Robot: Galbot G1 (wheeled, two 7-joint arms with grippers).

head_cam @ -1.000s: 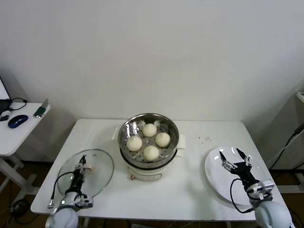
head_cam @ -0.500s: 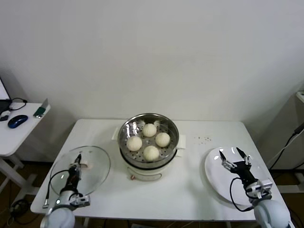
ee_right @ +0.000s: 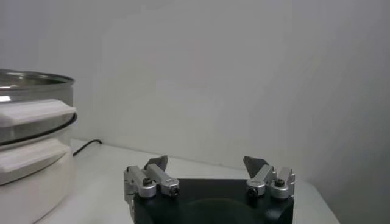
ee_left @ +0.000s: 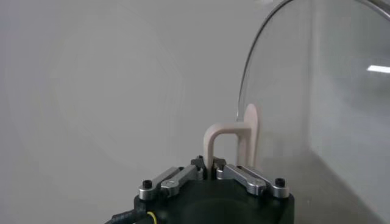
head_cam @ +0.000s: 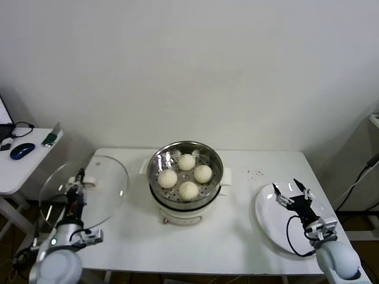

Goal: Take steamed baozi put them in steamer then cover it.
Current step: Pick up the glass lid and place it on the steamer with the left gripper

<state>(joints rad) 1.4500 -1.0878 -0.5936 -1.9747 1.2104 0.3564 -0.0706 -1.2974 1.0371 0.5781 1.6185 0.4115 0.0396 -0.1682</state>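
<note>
Our left gripper [head_cam: 77, 180] is pinched tight on the cream handle [ee_left: 226, 139] of the glass lid [head_cam: 83, 188], which we hold tilted above the table's [head_cam: 237, 236] left end, well apart from the steamer [head_cam: 185, 171]. In the left wrist view the fingers [ee_left: 244, 176] meet around the foot of that arched handle, with the clear dome [ee_left: 317, 91] rising beside it.

We see the steamer standing uncovered at the middle of the table, its shiny perforated basket seated on the white pot body [ee_right: 27, 161]. Four steamed baozi [head_cam: 187, 161] sit inside it in a loose diamond, close together.

Our right gripper [head_cam: 291, 195] hovers over the flat white plate [head_cam: 269, 222] at the table's right end, with its fingers [ee_right: 152, 176] spread wide and nothing between them. A few dark specks [head_cam: 256, 173] lie on the tabletop between the steamer and the plate.
</note>
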